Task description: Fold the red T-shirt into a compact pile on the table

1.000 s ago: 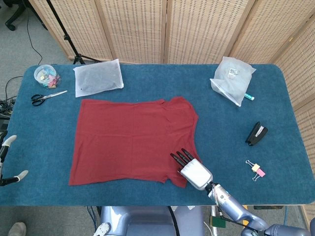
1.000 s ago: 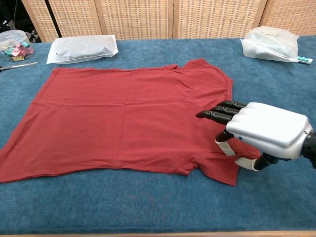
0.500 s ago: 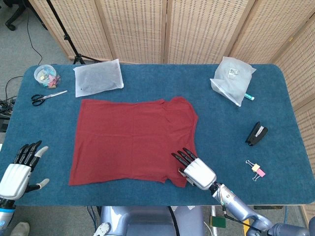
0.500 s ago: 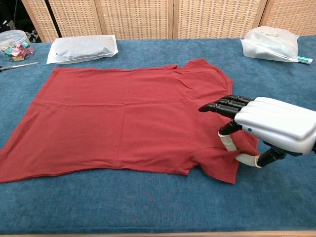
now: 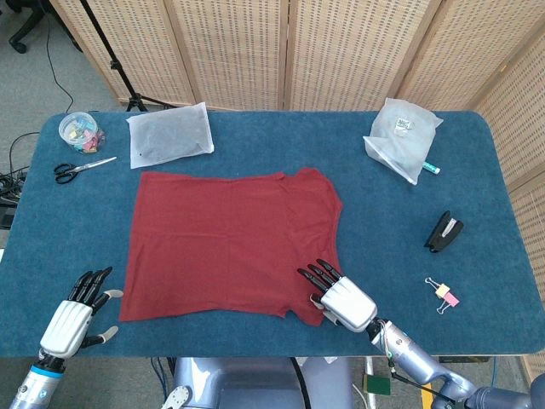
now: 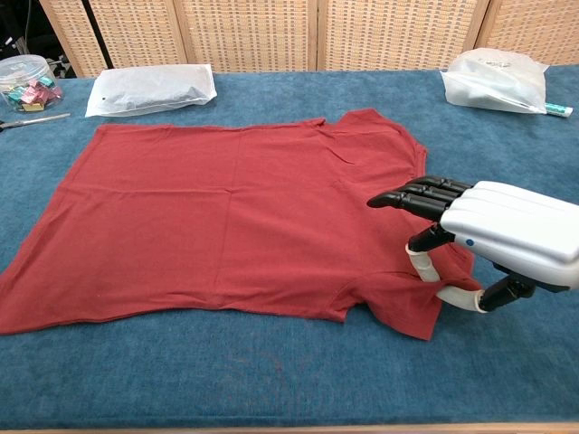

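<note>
The red T-shirt (image 5: 226, 243) lies spread flat on the blue table (image 5: 77, 221), collar toward the right; the chest view shows it too (image 6: 226, 208). My right hand (image 5: 345, 300) is over the near right sleeve (image 6: 407, 307), dark fingers (image 6: 416, 195) stretched out above the cloth and the thumb curled down at the sleeve's edge. It holds that edge between thumb and finger. My left hand (image 5: 75, 319) is over the table just left of the shirt's near left corner, fingers spread and empty. The chest view does not show it.
Along the far side sit a white packet (image 5: 170, 134), a jar of clips (image 5: 77, 129) and scissors (image 5: 83, 168). To the right are a clear bag (image 5: 402, 136), a teal pen (image 5: 430, 168), a black stapler (image 5: 444, 232) and a binder clip (image 5: 444, 293).
My left hand has come in from the table's left edge toward the shirt's near left corner. The right hand drifted slightly toward the near right over the sleeve.
</note>
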Available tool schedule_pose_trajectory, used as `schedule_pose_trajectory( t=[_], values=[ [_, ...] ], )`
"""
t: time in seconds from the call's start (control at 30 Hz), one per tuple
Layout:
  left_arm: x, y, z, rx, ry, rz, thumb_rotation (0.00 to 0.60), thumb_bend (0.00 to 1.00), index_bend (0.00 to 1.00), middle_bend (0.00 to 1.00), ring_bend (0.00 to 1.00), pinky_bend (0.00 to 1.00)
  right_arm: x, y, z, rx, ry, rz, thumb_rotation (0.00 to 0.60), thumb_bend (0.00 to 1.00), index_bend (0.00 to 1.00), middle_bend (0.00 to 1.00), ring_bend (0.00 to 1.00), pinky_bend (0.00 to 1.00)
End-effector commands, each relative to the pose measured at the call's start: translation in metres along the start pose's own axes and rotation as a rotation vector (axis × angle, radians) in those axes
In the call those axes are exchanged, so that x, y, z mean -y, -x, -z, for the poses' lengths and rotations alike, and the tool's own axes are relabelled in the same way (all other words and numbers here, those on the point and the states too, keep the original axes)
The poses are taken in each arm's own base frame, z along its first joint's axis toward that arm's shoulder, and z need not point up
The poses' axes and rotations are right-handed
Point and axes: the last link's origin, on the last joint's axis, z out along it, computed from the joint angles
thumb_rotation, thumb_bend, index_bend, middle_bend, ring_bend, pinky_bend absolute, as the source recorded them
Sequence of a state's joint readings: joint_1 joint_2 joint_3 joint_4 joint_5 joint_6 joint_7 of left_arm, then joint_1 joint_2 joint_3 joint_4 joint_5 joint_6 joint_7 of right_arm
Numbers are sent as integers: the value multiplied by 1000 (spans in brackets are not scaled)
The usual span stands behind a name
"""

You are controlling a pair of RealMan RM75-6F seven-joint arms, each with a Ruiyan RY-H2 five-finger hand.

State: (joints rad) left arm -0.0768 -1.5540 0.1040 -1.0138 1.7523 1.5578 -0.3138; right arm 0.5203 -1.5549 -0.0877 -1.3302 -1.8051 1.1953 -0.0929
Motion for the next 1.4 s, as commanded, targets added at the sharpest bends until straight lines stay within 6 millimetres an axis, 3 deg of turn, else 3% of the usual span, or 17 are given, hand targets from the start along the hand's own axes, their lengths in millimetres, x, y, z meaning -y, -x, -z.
schedule_pose_trajectory(
  t=[0.03, 0.77, 1.1, 1.4],
  values=[
    [0, 1, -3, 2, -5, 2, 600, 197, 350, 0, 0, 0, 0, 1, 0, 1, 0, 1, 600, 543, 644, 58, 0, 0],
    [-7, 29, -17, 74, -10, -29, 600, 212, 393, 0, 0, 0, -5, 1, -1, 6, 21, 5, 600, 549, 644, 58, 0, 0],
    [-5, 31, -21, 78, -16, -26, 600, 341, 406, 0, 0, 0, -7, 0, 0, 5, 26, 5, 600, 569, 644, 58, 0, 0],
    [-5, 33, -22, 99, -24, -24, 600, 368, 482, 0, 0, 0, -7, -1, 0, 5, 29, 4, 600, 569, 644, 58, 0, 0]
  ],
)
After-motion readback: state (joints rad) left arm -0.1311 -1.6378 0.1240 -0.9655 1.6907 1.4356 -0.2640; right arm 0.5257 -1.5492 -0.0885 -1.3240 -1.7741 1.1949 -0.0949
